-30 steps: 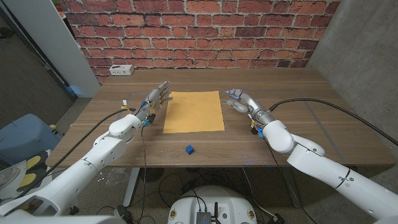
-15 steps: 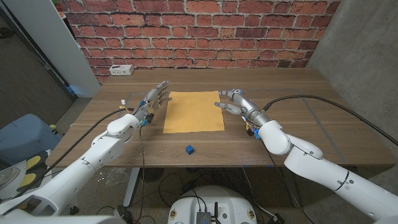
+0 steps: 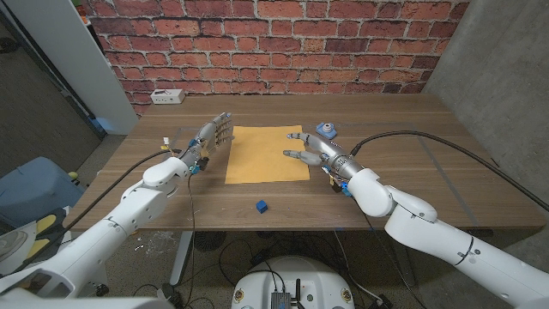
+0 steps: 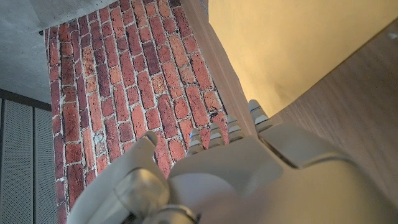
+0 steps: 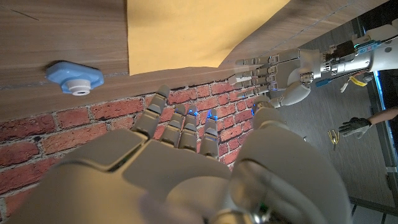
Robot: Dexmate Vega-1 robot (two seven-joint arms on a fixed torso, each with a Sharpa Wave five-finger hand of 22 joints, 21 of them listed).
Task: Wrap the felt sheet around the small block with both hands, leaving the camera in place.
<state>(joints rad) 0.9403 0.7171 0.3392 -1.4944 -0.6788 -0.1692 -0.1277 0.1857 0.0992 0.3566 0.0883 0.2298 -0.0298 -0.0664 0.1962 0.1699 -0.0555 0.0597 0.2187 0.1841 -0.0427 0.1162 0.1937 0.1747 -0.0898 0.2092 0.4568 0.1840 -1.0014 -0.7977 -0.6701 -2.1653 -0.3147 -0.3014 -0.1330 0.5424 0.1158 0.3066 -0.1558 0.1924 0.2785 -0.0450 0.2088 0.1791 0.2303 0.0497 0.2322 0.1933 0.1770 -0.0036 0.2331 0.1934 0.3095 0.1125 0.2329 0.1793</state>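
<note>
An orange-yellow felt sheet [image 3: 268,154] lies flat in the middle of the table. The small blue block [image 3: 262,206] sits apart from it, near the table's front edge. A small blue and white camera [image 3: 325,130] stands just off the felt's far right corner. My left hand [image 3: 214,133] stands beside the felt's left edge with fingers straight, holding nothing. My right hand [image 3: 310,148] reaches over the felt's right edge with fingers spread and empty. The right wrist view shows the felt [image 5: 193,31], the camera [image 5: 76,79] and my left hand [image 5: 280,74]. In the left wrist view the felt [image 4: 298,50] lies beyond my left hand [image 4: 236,168].
A white box lies at the table's far left corner. A brick wall runs behind the table. Black cables trail from both arms across the bare wood [image 3: 412,163] on either side of the felt.
My right hand has moved left from beside the felt to over its right edge, uncovering the blue camera behind it. My left hand has hardly moved.
</note>
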